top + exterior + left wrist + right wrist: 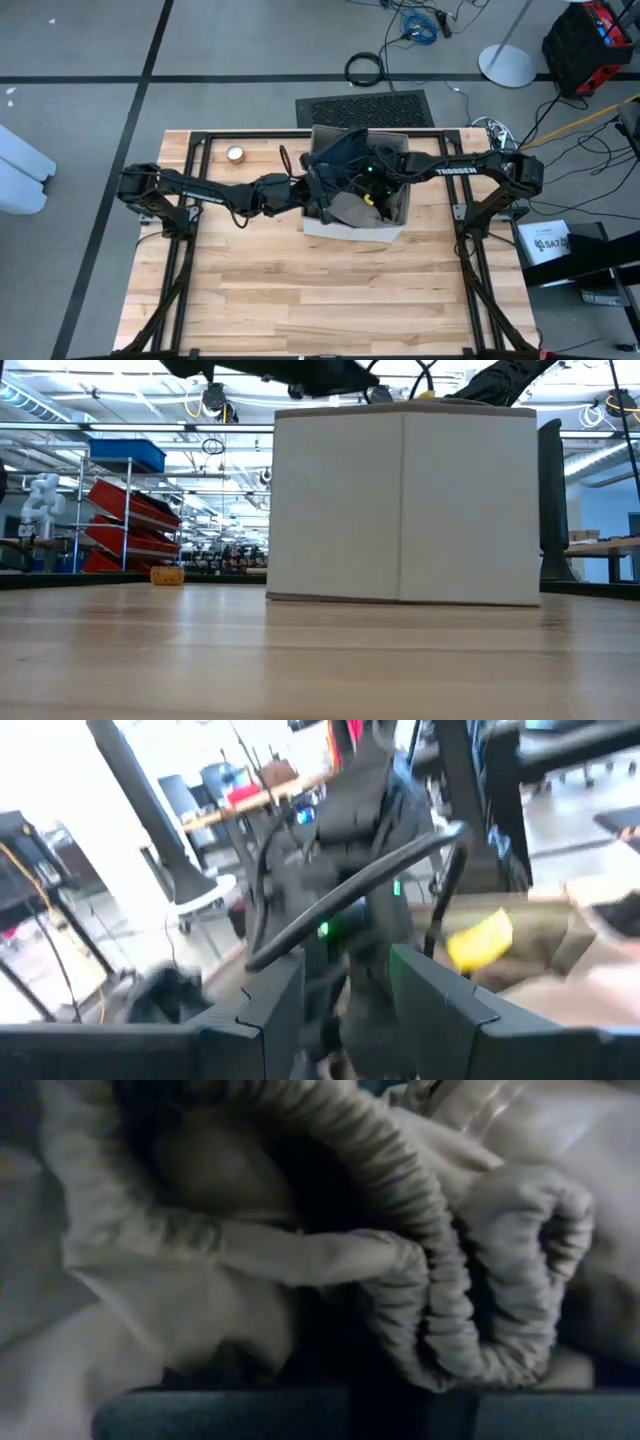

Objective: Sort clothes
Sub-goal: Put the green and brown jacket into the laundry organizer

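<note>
So your clothes (352,208) are all bunched inside the fabric box (352,232) sitting toward the back middle of the wooden table (320,300), and both arms are reaching into that box from opposite sides. Your right gripper (372,178) is down in the pile with its fingers fully closed; its wrist view is nothing but khaki tan garment (330,1250), folds and a ribbed, gathered hem pressed right up against the camera, but you can't tell from that whether any cloth is really pinched between the fingers. Your left gripper (345,1010) sits at the box's left edge, fingers parted about halfway, and between them there's something dark and blurry, so I can't say if it has hold of a garment or is just over one. From above you can see dark fabric (345,150) heaped up at the back of the box and the tan piece toward the front. There's also a small roll of tape (236,154) off to the left on the table, well apart from the box.
</note>
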Controlling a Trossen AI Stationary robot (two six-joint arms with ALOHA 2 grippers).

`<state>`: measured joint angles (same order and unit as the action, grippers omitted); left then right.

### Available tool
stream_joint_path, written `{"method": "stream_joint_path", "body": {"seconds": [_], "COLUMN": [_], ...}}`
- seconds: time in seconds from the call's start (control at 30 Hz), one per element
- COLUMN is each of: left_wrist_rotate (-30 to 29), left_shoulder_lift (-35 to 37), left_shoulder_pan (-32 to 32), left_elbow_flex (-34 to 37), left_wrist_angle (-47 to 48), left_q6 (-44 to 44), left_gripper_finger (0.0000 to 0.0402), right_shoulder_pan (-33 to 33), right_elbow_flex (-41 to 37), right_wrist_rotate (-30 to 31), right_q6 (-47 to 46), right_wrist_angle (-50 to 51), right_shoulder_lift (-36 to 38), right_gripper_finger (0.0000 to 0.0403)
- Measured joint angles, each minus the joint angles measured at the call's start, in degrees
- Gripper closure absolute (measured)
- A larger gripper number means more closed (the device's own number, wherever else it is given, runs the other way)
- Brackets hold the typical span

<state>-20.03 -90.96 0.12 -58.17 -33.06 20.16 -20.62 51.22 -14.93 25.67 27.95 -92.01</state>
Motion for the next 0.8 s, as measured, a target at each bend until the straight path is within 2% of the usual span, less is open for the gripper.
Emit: {"method": "stream_joint_path", "body": {"seconds": [0.1,0.27,0.63,0.8], "left_wrist_rotate": [0.06,0.25,0.17,-0.39], "left_shoulder_lift": [0.07,0.07,0.07,0.07], "left_shoulder_pan": [-0.6,-0.61,-0.98,-0.97], "left_elbow_flex": [-1.37,-1.84,-1.84,-1.84], "left_wrist_angle": [1.03,4.69,8.9,9.65], "left_q6": [0.05,-0.3,-0.33,-0.33], "left_gripper_finger": [0.0242,0.0242,0.0242,0.0242], "right_shoulder_pan": [-0.05,0.77,1.65,2.81], "right_elbow_flex": [0.02,2.59,22.79,29.32], "right_wrist_rotate": [-0.08,-1.33,5.01,4.97], "right_q6": [0.26,-5.09,-16.54,-19.81], "right_wrist_angle": [1.04,2.09,23.19,26.73], "right_shoulder_lift": [0.12,0.84,1.14,1.23], "right_gripper_finger": [0.0403,0.0403,0.0399,0.0359]}}
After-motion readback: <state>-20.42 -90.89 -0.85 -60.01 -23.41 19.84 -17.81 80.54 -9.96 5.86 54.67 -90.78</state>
